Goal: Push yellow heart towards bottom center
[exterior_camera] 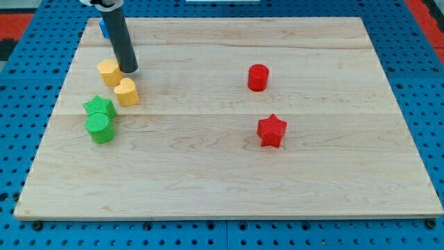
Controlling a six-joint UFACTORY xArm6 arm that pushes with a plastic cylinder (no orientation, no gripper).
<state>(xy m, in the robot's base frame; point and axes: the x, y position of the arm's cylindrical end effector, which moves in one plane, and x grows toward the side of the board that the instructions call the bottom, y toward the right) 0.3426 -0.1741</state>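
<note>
The yellow heart (127, 91) lies on the wooden board (229, 173) at the view's left, in the upper half. My tip (128, 70) rests on the board just above the heart, close to its top edge. A second yellow block (109, 71), which looks like a hexagon, sits directly left of the tip, almost touching it. The dark rod rises from the tip towards the view's top left.
A green star (100, 107) and a green cylinder (101, 128) sit close together, below and left of the heart. A blue block (103, 27) is partly hidden behind the rod at the top left. A red cylinder (258, 77) and a red star (271, 130) lie right of centre.
</note>
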